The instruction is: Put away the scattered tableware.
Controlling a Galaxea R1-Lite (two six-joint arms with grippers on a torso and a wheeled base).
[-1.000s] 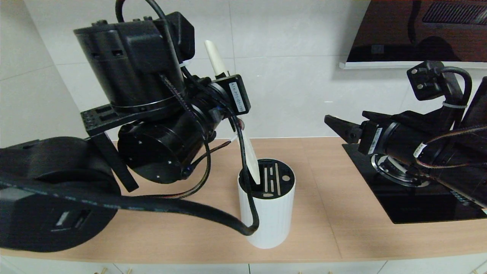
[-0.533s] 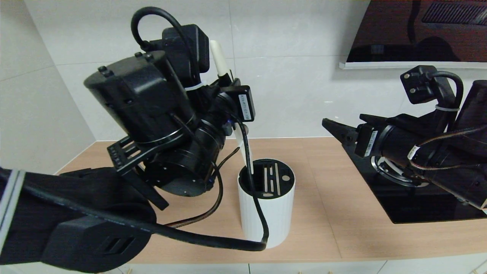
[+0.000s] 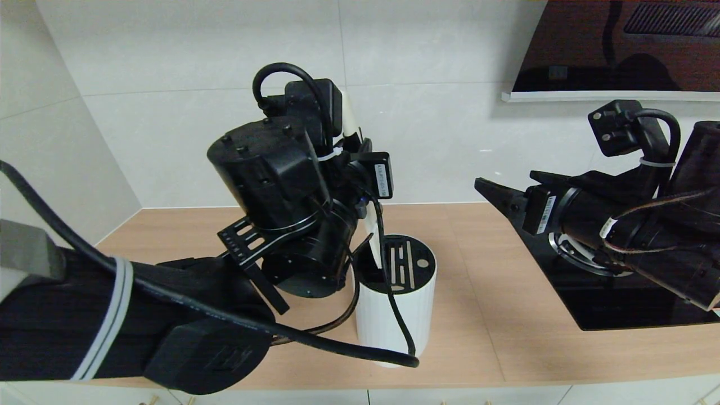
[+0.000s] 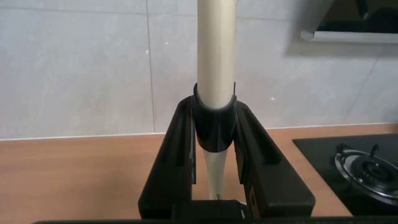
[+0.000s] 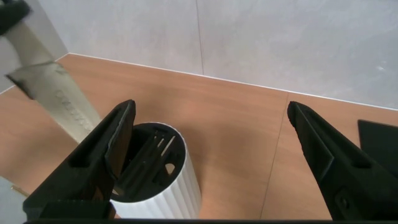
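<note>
Pale wood-grain countertop (image 3: 478,315) against a glossy white tiled wall (image 3: 439,112). The left gripper (image 4: 215,118) pinches a knife (image 4: 216,50) at the black collar below its round cream handle. The flat steel blade slants down to the left-hand opening of the knife block (image 3: 394,309), a ribbed white cylinder with a black slotted top. The right gripper (image 5: 210,112) hangs with its jaws spread wide, beside the left edge of the black glass hob (image 3: 607,304).

Light wooden counter (image 3: 478,337) bearing, upright near its middle, a white ribbed holder (image 3: 419,304) with a slotted black top, and at its right end a black hob (image 3: 607,309) with a round burner.
</note>
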